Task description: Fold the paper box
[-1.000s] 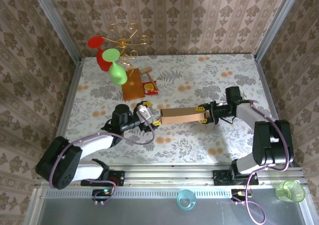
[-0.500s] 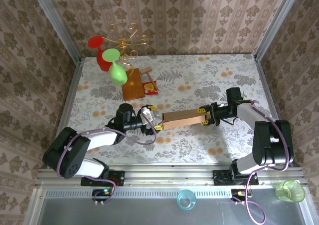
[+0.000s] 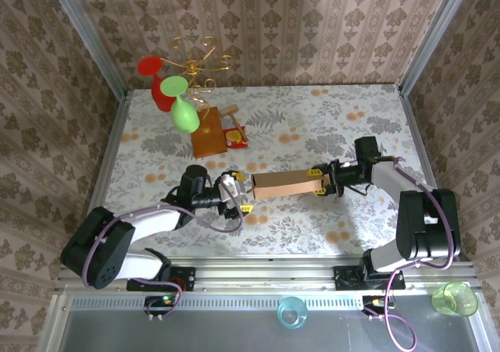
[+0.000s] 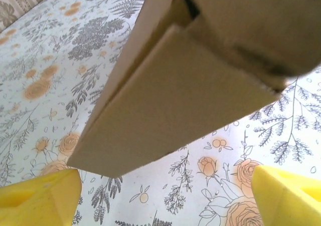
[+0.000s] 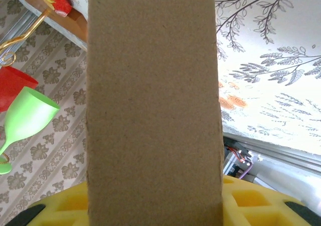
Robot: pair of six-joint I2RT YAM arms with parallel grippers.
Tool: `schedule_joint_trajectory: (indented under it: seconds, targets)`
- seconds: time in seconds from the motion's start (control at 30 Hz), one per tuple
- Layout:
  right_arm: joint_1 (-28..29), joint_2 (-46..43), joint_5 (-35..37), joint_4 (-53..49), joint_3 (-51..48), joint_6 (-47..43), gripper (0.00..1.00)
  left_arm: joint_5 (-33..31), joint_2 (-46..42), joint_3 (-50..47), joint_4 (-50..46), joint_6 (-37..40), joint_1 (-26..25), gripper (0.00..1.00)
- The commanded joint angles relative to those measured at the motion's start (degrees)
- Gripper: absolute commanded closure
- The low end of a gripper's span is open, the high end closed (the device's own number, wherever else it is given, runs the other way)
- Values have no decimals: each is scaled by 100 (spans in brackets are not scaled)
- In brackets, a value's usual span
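The plain brown corrugated cardboard box (image 3: 285, 184) sits between the two arms, apparently lifted just over the flowered bench (image 3: 336, 118). The right tool (image 3: 321, 182) is clenched on its right end. The left tool (image 3: 241, 193) is released, its yellow fingertips (image 4: 40, 198) wide apart around the left end and not touching it. Held at one end only, the box may twist. If the left tool closes off-centre, the loose end flap (image 4: 170, 116) can bend outward, or the box can slip out.

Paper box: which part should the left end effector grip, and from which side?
Its free left end, approached from the left: the box stretches sideways, the right end effector clamps its right end, and the open left end effector faces the narrow left edge.
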Motion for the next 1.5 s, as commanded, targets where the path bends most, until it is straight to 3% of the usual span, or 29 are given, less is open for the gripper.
schedule_joint_trajectory:
  seconds: [0.0, 0.2, 0.43, 0.9, 1.47]
  targets:
    - [-13, -244, -309, -224, -44, 53, 78, -231, 33, -48, 782, 52, 61, 11]
    - [16, -230, -294, -257, -66, 38, 79, -203, 228, 22, 1241, -50, 83, 10]
    - [63, -217, -291, -281, -22, 37, 79, -221, 688, 240, 1175, 150, -278, 10]
    - [106, -165, -308, -198, -57, 93, 81, -68, 979, 364, 2039, -319, -318, 11]
    - [92, 126, -310, 178, 233, 405, 76, 267, 1367, 303, 2601, -862, -471, 27]
